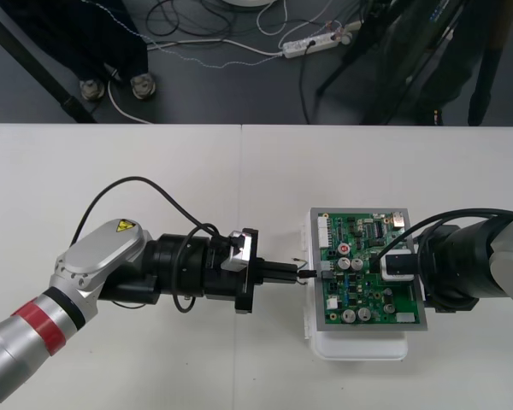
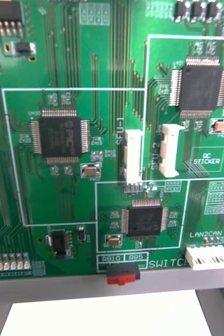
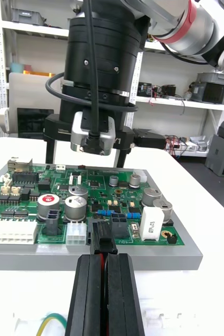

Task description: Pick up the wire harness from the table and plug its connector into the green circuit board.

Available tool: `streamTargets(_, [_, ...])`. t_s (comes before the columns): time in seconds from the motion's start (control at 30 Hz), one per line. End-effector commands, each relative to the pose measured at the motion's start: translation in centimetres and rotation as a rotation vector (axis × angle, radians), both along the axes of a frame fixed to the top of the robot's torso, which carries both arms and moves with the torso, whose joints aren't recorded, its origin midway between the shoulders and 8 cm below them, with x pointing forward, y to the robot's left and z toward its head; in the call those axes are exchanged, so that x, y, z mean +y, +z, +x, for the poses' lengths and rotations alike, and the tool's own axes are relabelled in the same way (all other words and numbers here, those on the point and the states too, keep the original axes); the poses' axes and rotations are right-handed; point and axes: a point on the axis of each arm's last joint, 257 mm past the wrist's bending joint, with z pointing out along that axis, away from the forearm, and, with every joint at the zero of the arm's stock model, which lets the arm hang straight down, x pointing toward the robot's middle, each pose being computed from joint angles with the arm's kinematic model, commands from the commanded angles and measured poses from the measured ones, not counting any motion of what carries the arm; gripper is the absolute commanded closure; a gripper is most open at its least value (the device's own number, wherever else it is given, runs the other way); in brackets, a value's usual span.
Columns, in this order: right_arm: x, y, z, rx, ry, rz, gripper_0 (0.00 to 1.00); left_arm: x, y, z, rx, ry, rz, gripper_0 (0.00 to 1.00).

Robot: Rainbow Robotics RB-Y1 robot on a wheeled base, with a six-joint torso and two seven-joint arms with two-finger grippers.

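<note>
The front view, looking down, takes in both arms on the plain light table (image 1: 154, 171). The left gripper (image 1: 301, 273) lies level at the frame's centre, its black fingers pointing right at the left edge of the green rectangular circuit board (image 1: 359, 295). The board sits on its white plastic base (image 1: 359, 346) at centre right. The right gripper (image 1: 399, 265) stands at the board's right side, its arm coming in from the right edge.

The left wrist view shows the left gripper's (image 3: 104, 260) two fingers clenched together, with the wire harness's small black plug (image 3: 104, 242) pinched between their tips. The plug is at a black connector at the board's (image 3: 117, 194) near edge; whether or not it is seated there I cannot tell. A thin green-and-yellow wire (image 3: 51, 317) of the harness curls on the base beside the fingers. Beyond, the right gripper (image 3: 87, 164) reaches down behind the board's far edge, its two thin fingers (image 3: 51, 152) spread well apart and grasping nothing.

The right wrist view looks straight down on the board (image 2: 112, 63): square black chips, white headers and a small red switch (image 2: 123, 274) at its edge.
</note>
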Motion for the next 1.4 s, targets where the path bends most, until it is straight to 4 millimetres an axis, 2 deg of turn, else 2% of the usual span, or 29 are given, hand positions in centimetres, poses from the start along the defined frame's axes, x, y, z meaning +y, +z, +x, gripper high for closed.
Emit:
streamTargets(0.03, [2.0, 1.2, 0.7, -0.037, 0.004, 0.032, 0.00, -2.0, 0.3, -1.3, 0.070, -0.007, -0.020, 1.00])
streamTargets(0.83, [2.5, 1.1, 0.6, -0.034, 0.015, 0.039, 0.00, -2.2, -0.3, -0.4, 0.083, 0.036, -0.006, 1.00])
streamTargets(1.03, [2.1, -0.2, 0.8, 0.003, -0.014, 0.048, 0.00, -2.7, -0.4, -0.7, 0.090, 0.034, -0.006, 1.00])
streamTargets(1.4, [2.3, 0.2, 1.2, -0.008, -0.004, 0.045, 0.00, -3.2, -0.5, -1.0, 0.093, 0.029, -0.009, 1.00])
